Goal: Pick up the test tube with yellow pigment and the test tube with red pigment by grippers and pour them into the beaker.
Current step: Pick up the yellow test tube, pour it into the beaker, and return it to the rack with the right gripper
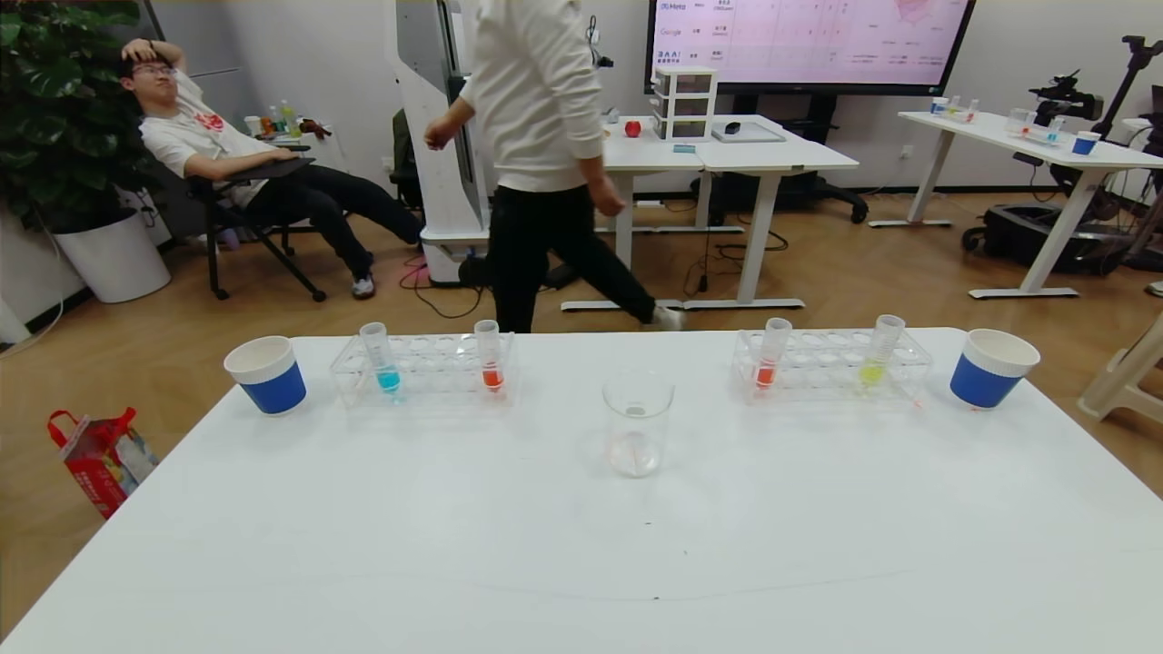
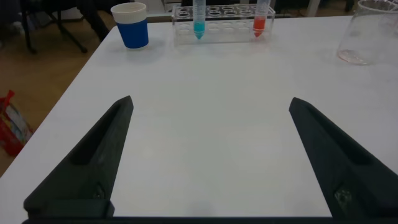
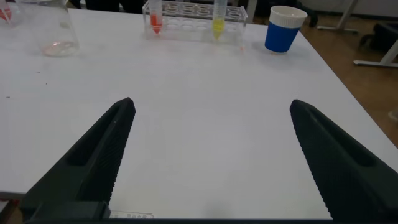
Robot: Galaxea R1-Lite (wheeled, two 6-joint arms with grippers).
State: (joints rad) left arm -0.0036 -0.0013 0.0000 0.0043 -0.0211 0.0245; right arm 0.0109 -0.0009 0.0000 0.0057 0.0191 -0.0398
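The clear glass beaker point(image 1: 638, 422) stands at the table's middle; it also shows in the left wrist view point(image 2: 371, 32) and the right wrist view point(image 3: 53, 28). The yellow-pigment tube point(image 1: 878, 354) point(image 3: 218, 18) stands in the right rack point(image 1: 831, 368) beside a red-pigment tube point(image 1: 770, 356) point(image 3: 155, 17). A second red tube point(image 1: 490, 356) point(image 2: 260, 18) stands in the left rack point(image 1: 422, 368). My left gripper point(image 2: 210, 106) and right gripper point(image 3: 211, 107) are open and empty over bare table near the front, out of the head view.
A blue-liquid tube point(image 1: 382, 359) point(image 2: 198, 18) stands in the left rack. Blue paper cups stand at the far left point(image 1: 266, 374) and far right point(image 1: 990, 367). A person point(image 1: 545, 163) walks behind the table's far edge. A red bag point(image 1: 100, 459) lies on the floor at left.
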